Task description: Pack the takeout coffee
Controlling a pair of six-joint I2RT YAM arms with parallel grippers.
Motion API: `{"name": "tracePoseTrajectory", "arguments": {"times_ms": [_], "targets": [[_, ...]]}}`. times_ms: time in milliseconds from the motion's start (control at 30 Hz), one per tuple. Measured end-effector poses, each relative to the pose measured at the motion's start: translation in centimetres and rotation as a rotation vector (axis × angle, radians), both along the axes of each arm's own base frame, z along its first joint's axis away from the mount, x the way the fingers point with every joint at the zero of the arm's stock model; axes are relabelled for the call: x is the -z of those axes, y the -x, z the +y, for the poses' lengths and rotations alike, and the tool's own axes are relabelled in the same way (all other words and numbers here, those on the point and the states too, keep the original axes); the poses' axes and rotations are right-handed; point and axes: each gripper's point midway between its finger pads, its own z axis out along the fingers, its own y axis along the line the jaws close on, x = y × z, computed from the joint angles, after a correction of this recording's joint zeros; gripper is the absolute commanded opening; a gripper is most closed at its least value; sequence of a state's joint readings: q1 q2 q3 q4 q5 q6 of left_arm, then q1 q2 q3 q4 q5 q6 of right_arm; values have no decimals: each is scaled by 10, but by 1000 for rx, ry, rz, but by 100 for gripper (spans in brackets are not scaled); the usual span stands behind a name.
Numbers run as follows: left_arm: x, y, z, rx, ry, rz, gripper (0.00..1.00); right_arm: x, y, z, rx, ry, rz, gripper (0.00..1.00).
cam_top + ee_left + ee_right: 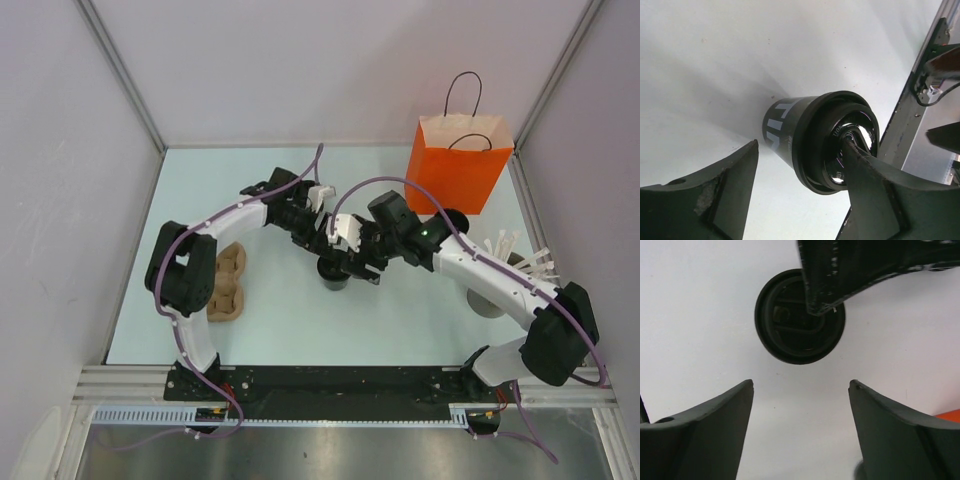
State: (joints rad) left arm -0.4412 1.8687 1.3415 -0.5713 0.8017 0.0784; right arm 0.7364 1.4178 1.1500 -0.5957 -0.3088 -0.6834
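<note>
One black lidded coffee cup (335, 274) stands upright on the table, in the middle of the top view. My left gripper (327, 250) is open just above it. In the left wrist view (800, 141) one fingertip (852, 150) lies over the cup's lid (822, 150), and the other finger stands clear of the cup's side (782, 127). My right gripper (364, 262) is open and empty right beside it. In the right wrist view (801, 384) it hangs above bare table, with the cup's lid (785, 335) just ahead. I cannot make out other black cups.
An orange paper bag (458, 162) with handles stands open at the back right. A grey tub of white sticks (500, 268) sits by the right arm. The brown pulp cup tray (228, 285) lies at the left, beside the left arm. The left arm's finger (840, 270) crosses the right wrist view.
</note>
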Motion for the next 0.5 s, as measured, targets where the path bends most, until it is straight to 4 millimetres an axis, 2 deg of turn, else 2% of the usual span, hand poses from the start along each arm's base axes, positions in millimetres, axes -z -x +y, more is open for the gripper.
{"name": "tracePoseTrajectory", "arguments": {"times_ms": [167,367,500], "targets": [[-3,-4,0,0,-17,-14,78,-12,-11,-6,47,-50,12,88],[-20,-14,-4,9,-2,-55,79,-16,-21,-7,111,-106,51,82],[-23,-15,-5,15,4,-61,79,-9,-33,-6,167,-174,151,79]]}}
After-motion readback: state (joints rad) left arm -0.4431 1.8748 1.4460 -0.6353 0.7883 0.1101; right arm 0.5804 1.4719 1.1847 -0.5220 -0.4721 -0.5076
